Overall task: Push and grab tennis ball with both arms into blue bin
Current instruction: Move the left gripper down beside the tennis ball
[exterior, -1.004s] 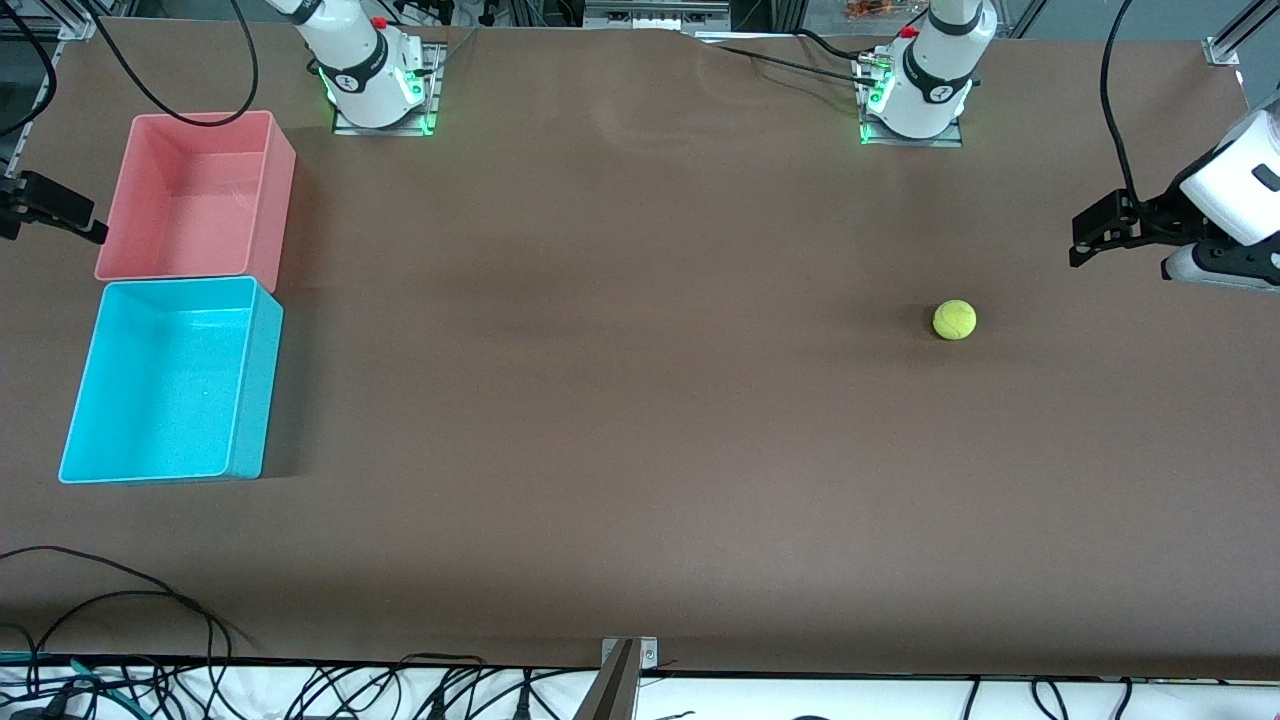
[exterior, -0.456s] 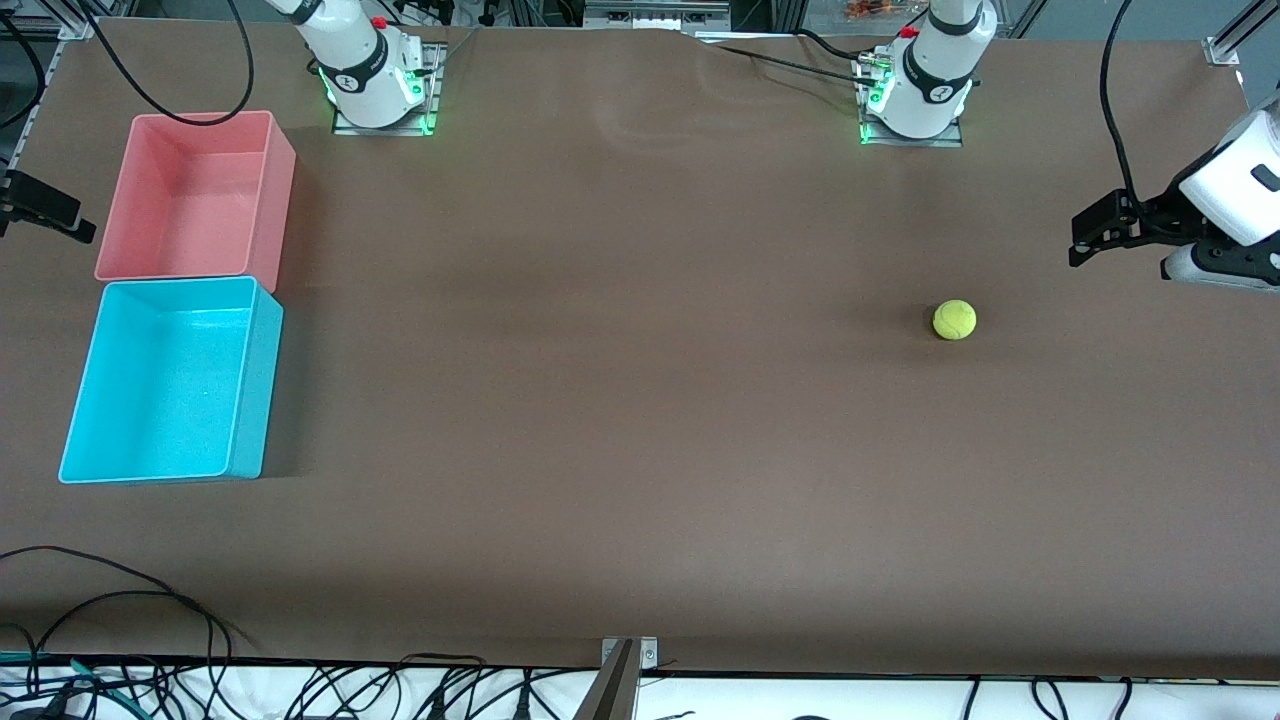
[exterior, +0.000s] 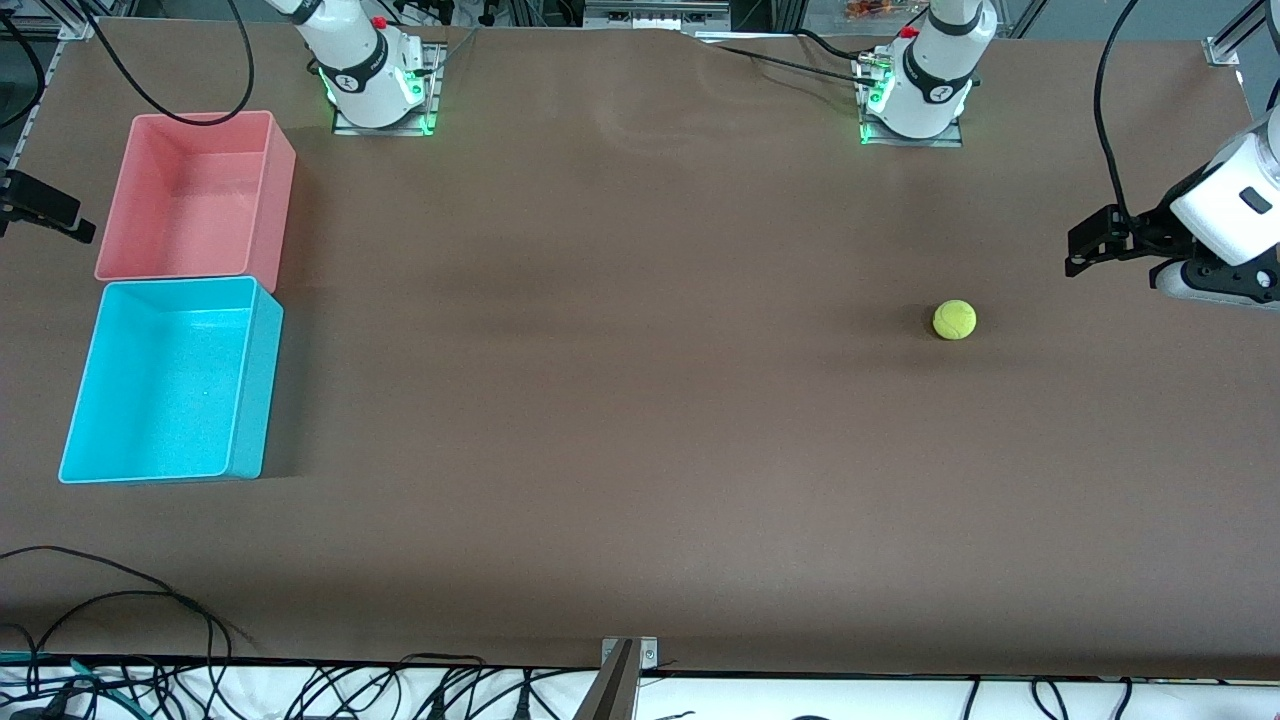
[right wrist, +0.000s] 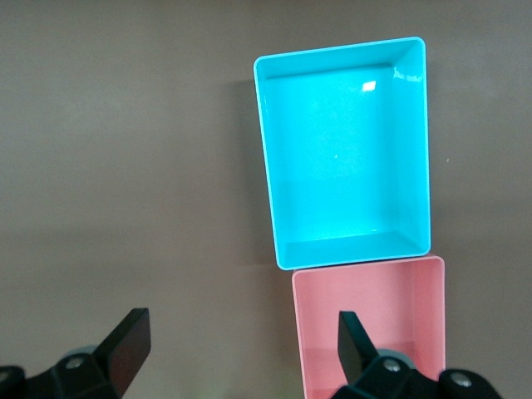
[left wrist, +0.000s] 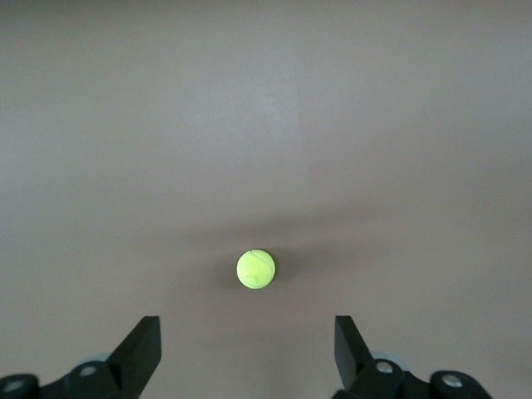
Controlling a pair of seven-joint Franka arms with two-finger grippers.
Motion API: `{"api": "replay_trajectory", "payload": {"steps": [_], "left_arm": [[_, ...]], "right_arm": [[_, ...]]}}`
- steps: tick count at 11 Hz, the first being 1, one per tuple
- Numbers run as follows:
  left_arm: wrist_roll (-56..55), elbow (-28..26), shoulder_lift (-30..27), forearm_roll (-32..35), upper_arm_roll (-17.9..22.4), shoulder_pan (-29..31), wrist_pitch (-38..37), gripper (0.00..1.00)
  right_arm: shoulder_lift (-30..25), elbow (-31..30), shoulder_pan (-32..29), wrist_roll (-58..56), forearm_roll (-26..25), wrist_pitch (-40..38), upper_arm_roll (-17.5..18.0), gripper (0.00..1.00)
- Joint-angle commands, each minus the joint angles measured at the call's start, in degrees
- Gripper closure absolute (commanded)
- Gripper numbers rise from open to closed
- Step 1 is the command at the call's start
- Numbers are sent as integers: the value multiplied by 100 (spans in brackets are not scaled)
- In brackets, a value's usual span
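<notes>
The tennis ball [exterior: 954,320] lies still on the brown table toward the left arm's end; in the left wrist view the ball [left wrist: 256,269] sits a little ahead of the jaws, centred between them. My left gripper [exterior: 1085,245] [left wrist: 248,326] hangs open and empty over the table at that end, pointing toward the ball. The blue bin [exterior: 160,380] [right wrist: 345,150] stands empty at the right arm's end. My right gripper [exterior: 60,215] [right wrist: 242,320] hovers open and empty above the table edge beside the bins.
A pink bin [exterior: 190,200] [right wrist: 374,324] of the same size touches the blue bin, farther from the front camera. The arm bases [exterior: 380,90] [exterior: 915,100] stand along the table's back edge. Loose cables [exterior: 120,600] lie by the front edge.
The left gripper has dropped slightly and edged toward the ball. The right gripper shifted a little at first and then held. The ball has not moved.
</notes>
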Motion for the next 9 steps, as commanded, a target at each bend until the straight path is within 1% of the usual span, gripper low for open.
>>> {"api": "replay_trajectory", "payload": {"steps": [1,2,4,6,8,9], "left_arm": [[110,58,1,169,-19,51,-37,64],[14,32,-16,177,-11,51,-98,100],[5,41,1,440,-10,173,-317,100],[-213,49,19,432,7,217,-318,100],[-819,14,54,205,16,445,-327,100],[-1518,14,150,99,25,551,-344,100]], "right_arm": [[-26,96,-9,-11,-26,-106,1,0],[-26,96,-9,-11,-26,-115,1,0],[-26,96,-9,-11,-26,-115,1,0],[-26,96,-9,-11,-26,-115,1,0],[-26,96,-9,-11,-26,-115,1,0],[-26,96,-9,-11,-26,-115,1,0]]}}
